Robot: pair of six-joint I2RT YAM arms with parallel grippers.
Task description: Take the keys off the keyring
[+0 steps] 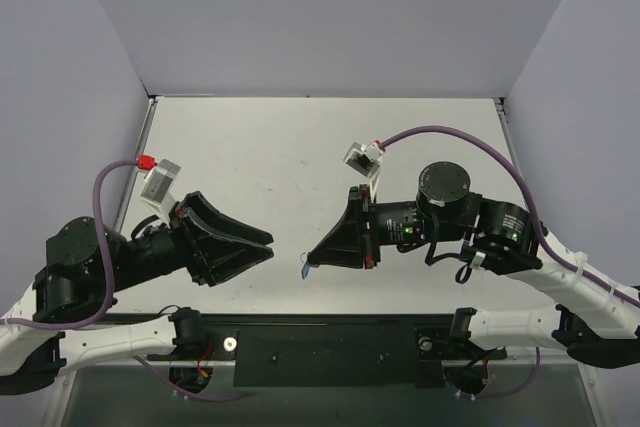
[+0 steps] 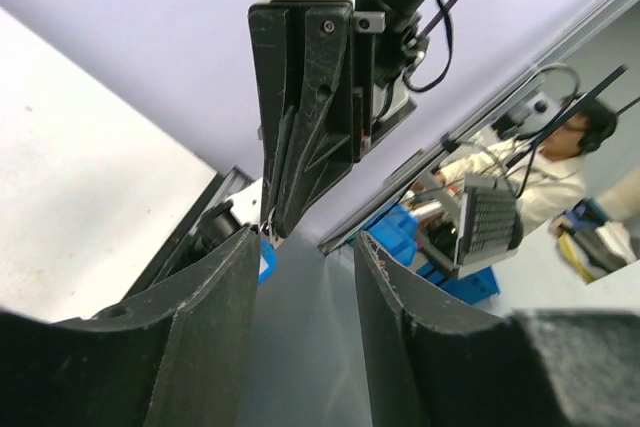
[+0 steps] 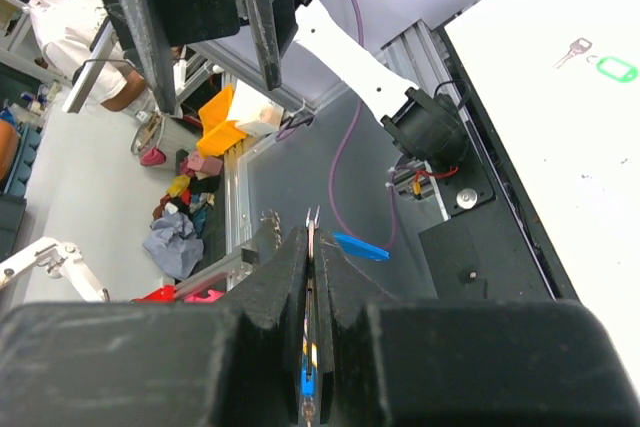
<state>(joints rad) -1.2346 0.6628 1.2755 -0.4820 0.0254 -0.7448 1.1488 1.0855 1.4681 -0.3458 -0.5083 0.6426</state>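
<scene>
My right gripper [image 1: 312, 260] is shut on a thin silver key seen edge-on, its tip [image 3: 312, 217] poking out past the pads in the right wrist view. The small blue tag of the keyring [image 1: 304, 272] dangles just below and beside those fingertips, above the table's front edge. It also shows in the right wrist view [image 3: 360, 245] and in the left wrist view [image 2: 266, 257], half hidden behind my left finger. My left gripper [image 1: 270, 246] is open and empty, pointing at the right gripper's tip a short gap away, with the jaws [image 2: 308, 242] about half open.
A green tag [image 3: 616, 68] and a silver key [image 3: 572, 50] lie apart on the white table, far from both grippers. The black base bar [image 1: 330, 342] runs along the near edge below the grippers.
</scene>
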